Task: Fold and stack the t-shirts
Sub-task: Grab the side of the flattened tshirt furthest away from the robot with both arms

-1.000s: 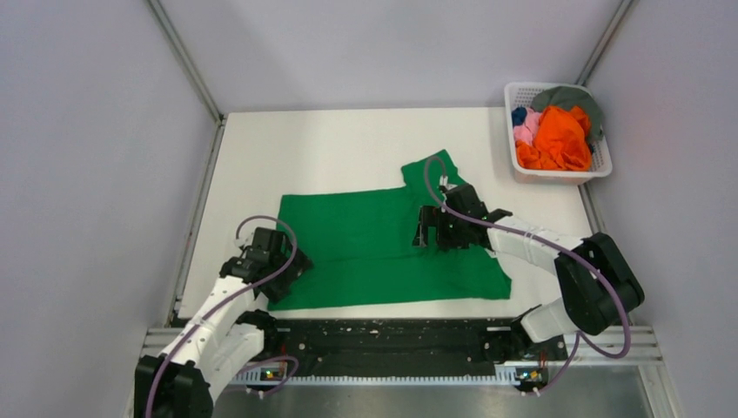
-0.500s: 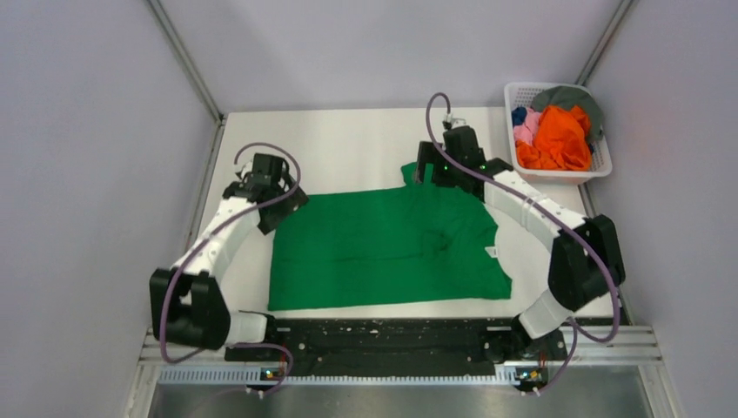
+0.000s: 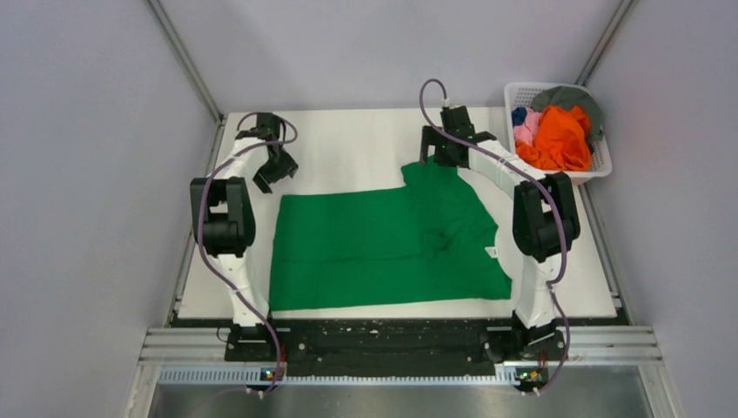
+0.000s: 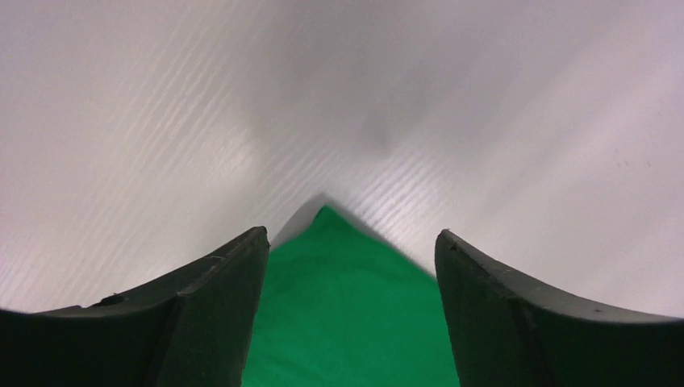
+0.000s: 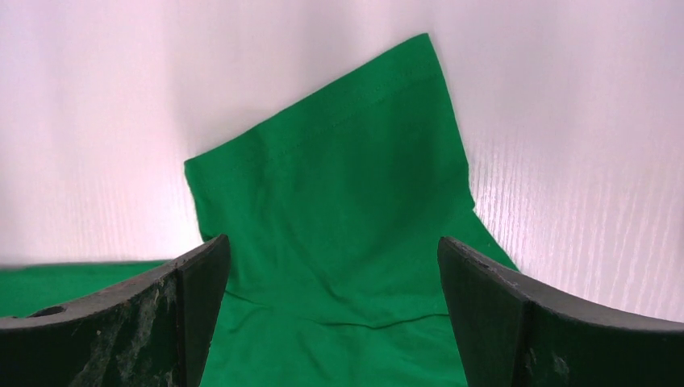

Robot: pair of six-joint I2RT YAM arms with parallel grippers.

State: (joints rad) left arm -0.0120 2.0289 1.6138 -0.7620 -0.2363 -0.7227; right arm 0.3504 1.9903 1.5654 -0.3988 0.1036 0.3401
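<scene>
1. Well, the green t-shirt (image 3: 383,248) lies flat on the counter (image 3: 348,139), its long axis running left to right in front of both arms.
2. The left pincer (image 3: 277,170) hangs released over the shirt's far-left corner (image 4: 335,242). In its wrist view the corner's tip sits between the spread jaws.
3. The right pincer (image 3: 438,157), likewise released and grasping nothing, hovers above the far sleeve (image 5: 339,185), which pokes out toward the back wall.
4. Each arm is nearer its own end of the far edge, so I'd judge a straight drop onto the cloth comes next.
5. The other t-shirts (image 3: 557,135) sit bundled in the basket (image 3: 600,167) at far right, well apart.
</scene>
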